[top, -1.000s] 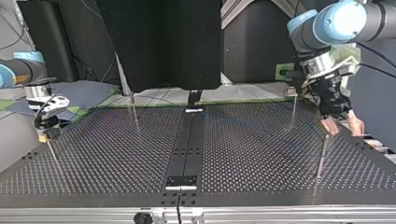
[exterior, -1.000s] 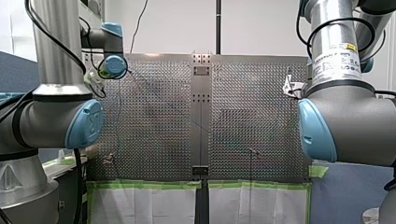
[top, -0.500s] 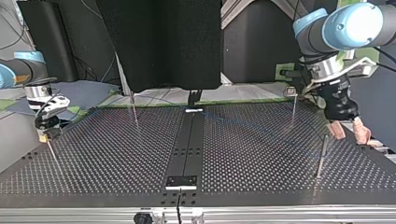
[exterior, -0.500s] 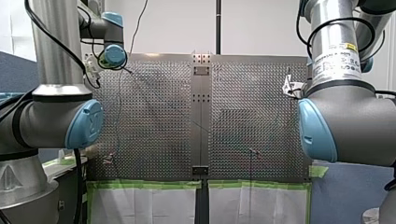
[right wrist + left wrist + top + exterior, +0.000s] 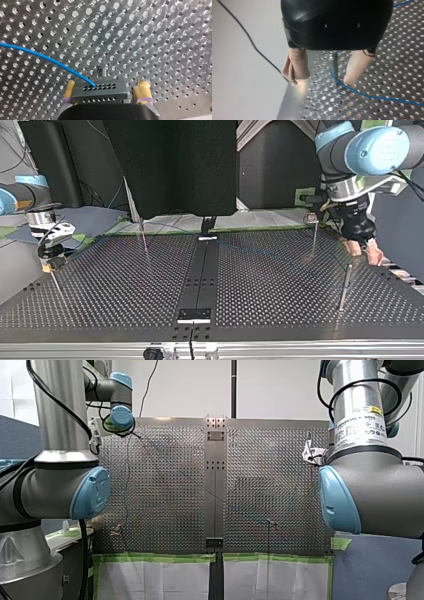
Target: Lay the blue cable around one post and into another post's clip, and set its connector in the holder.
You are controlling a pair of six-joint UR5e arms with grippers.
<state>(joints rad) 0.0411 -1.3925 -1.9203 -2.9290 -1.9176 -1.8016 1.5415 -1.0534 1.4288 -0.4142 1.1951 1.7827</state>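
1. The cable (image 5: 362,93) lies on the table (image 5: 125,285). In the left wrist view it bends close round the foot of a post (image 5: 334,65) and runs off across the holes. Its other end enters the connector (image 5: 100,90).
2. Done, as I judge it: the turn round one post looks laid, or nearly so.
3. Left to do: the clip. A boxy-headed post (image 5: 313,232), far right in the top view, may carry it. The cable is too faint there to say whether it is in.
4. The connector sits across the mouth of the right gripper (image 5: 105,85), just short of a stud (image 5: 102,71). I cannot tell whether it is seated in the holder.
5. The left gripper (image 5: 322,80) is released. Its beige fingers (image 5: 297,63) stand spread either side of the post, one tip just beside the cable, and they hold nothing.
6. My left arm comes in at the top view's upper right, with its wrist turned down and the gripper low over the table's right edge.
7. My right arm is at the top view's left, its gripper pointing down at the left edge. I cannot tell whether it grips the connector.
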